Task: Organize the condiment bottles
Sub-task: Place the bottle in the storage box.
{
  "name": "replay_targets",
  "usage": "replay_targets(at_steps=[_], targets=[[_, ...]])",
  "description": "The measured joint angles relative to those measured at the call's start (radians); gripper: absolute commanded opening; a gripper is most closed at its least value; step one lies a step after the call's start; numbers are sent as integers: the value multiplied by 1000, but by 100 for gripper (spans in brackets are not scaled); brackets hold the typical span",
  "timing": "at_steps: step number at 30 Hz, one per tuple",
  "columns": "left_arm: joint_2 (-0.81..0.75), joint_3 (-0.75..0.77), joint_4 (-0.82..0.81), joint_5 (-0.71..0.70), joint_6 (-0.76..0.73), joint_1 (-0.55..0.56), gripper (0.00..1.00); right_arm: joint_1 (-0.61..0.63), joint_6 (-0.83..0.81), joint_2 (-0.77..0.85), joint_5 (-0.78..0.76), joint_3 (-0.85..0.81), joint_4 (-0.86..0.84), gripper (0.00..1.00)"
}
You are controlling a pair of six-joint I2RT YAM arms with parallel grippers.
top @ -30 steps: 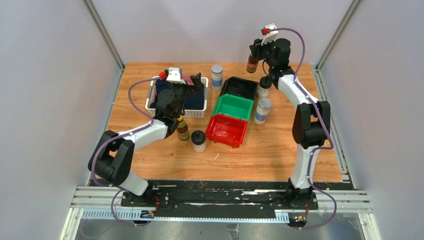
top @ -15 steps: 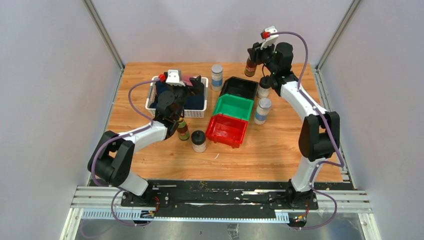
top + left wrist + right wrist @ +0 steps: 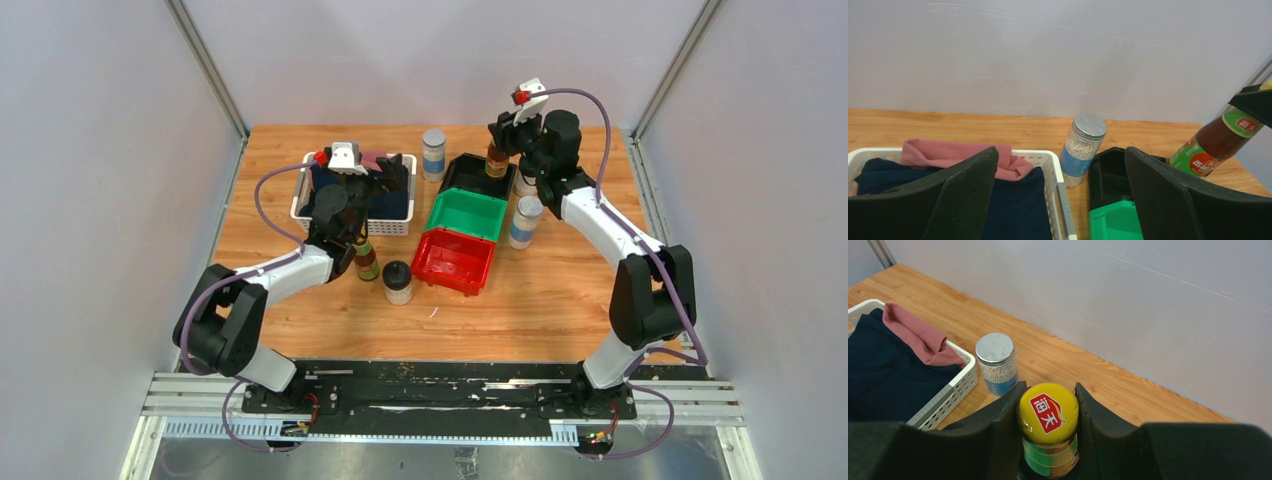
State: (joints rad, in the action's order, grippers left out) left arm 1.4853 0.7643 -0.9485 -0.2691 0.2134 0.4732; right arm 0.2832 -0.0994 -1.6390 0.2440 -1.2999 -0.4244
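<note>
Early stage: right tool [image 3: 1048,407] pinches a slim dark yellow-capped sauce bottle [image 3: 495,162] above the black plastic bin [image 3: 478,182] at upper centre, left tool [image 3: 1063,197] spread wide by the white basket [image 3: 300,200], remaining bottles [image 3: 433,153] on the wooden table [image 3: 560,300], apparently none binned yet.

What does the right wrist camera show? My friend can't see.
The right gripper clamps a yellow-capped sauce bottle. Beyond, on the wooden table, stand a silver-lidded shaker and a white basket of dark blue and pink cloth.

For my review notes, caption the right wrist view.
Right gripper clamps a yellow-capped sauce bottle; silver-lidded shaker and cloth basket beyond.
</note>
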Motion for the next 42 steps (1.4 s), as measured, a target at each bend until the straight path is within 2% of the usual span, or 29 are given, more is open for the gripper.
replay_targets(at_steps=[9, 20, 42], targets=[[-15, -5, -1, 0, 8, 0, 100, 4, -2, 13, -13, 70, -17, 0], [-16, -13, -18, 0, 8, 0, 100, 5, -6, 6, -18, 80, -41, 0], [53, -13, -39, 0, 7, 0, 100, -3, -20, -151, -19, 80, -85, 0]])
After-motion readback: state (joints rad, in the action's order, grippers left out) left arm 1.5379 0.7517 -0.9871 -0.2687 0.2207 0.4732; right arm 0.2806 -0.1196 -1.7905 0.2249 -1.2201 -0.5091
